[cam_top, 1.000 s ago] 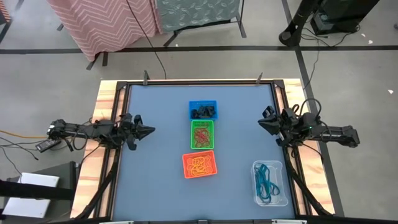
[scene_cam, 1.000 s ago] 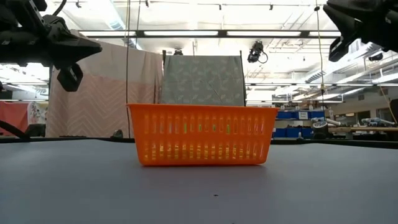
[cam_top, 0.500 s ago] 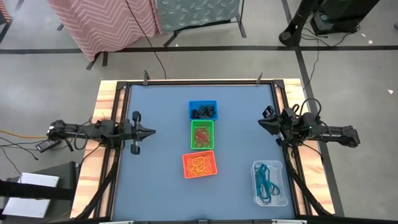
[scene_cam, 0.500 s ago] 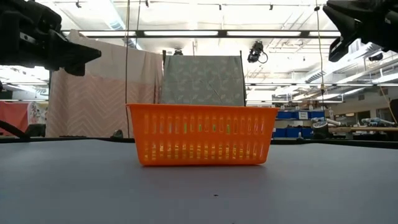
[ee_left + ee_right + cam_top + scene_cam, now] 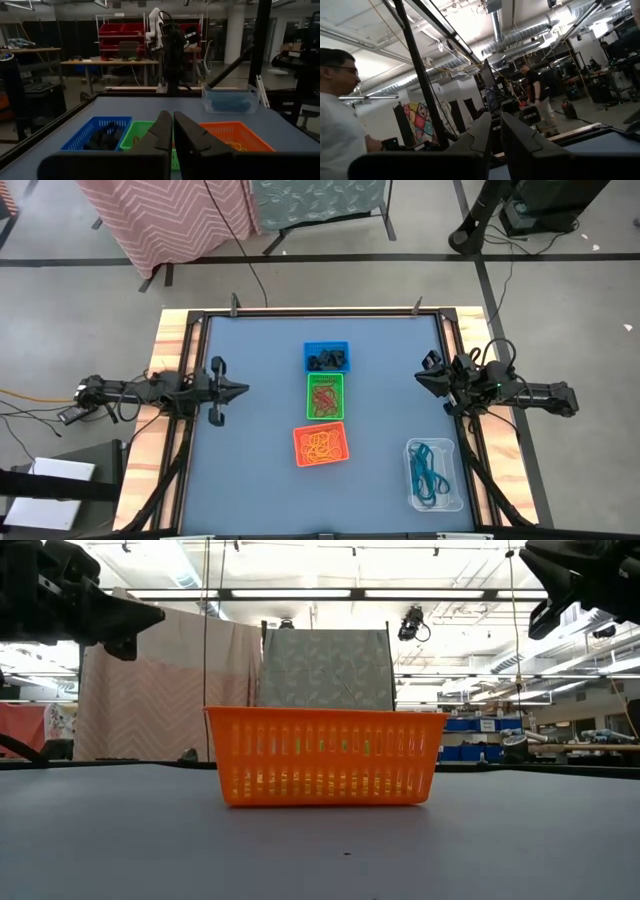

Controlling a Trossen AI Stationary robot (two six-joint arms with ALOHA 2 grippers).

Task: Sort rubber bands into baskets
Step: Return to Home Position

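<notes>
The left claw [image 5: 244, 390] and right claw [image 5: 419, 378] are black and wedge-tipped.

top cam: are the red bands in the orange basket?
No, the orange basket holds yellow-orange bands; the red bands lie in the green basket next to it.

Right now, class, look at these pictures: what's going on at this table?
Nothing is being handled. The left arm sits at the table's left edge and the right arm at its right edge, the left jaws shut, the right jaws slightly open, and both empty. The rubber bands lie sorted: black in the blue basket, red in the green basket, yellow-orange in the orange basket, teal in the clear tub.
</notes>
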